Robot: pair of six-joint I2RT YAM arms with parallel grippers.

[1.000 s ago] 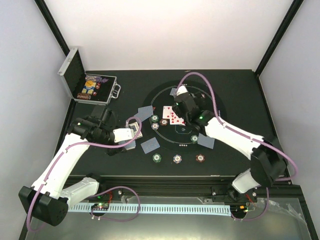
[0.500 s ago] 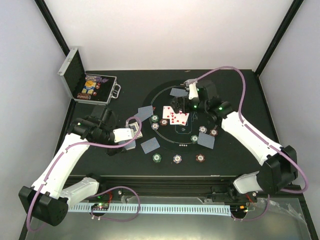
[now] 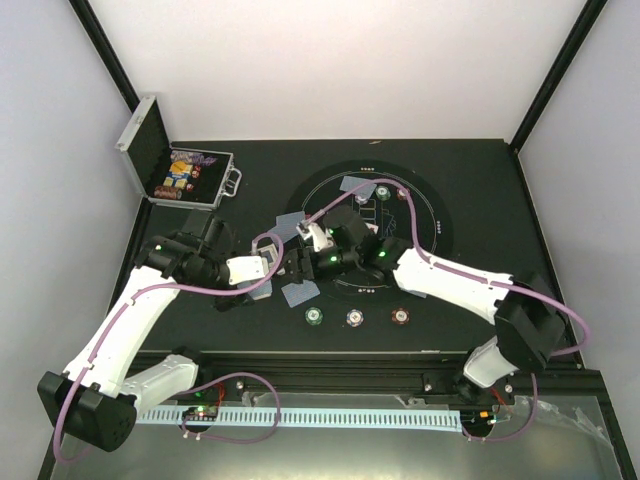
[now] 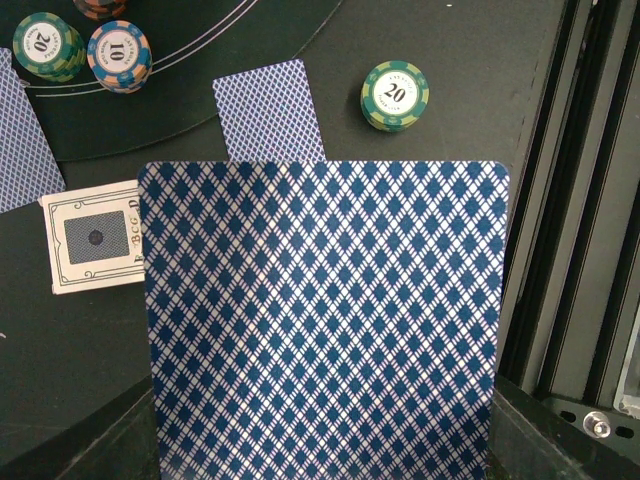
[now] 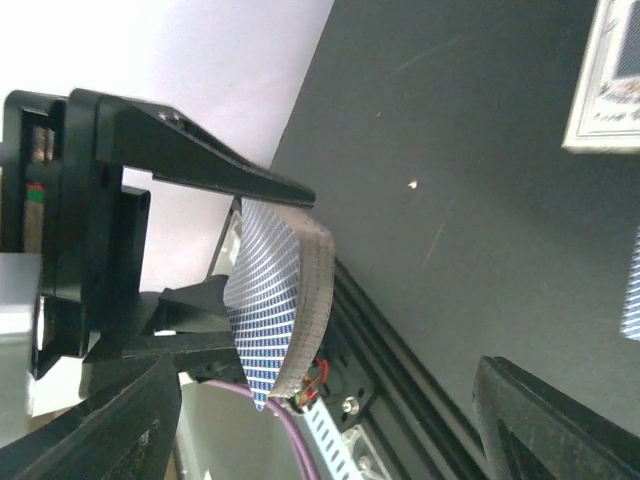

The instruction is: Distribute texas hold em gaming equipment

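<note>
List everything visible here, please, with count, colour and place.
deck: one, blue backs, in left hand
loose cards: at least three, blue-grey backs, face down on table and mat
chips: three in a row, green, white, brown-red, near side of mat; more on mat
case: one, silver, open, far left corner
mat: one, black, round, mid-table
table: one, black
left hand: shut on deck
right hand: open, beside deck
</note>
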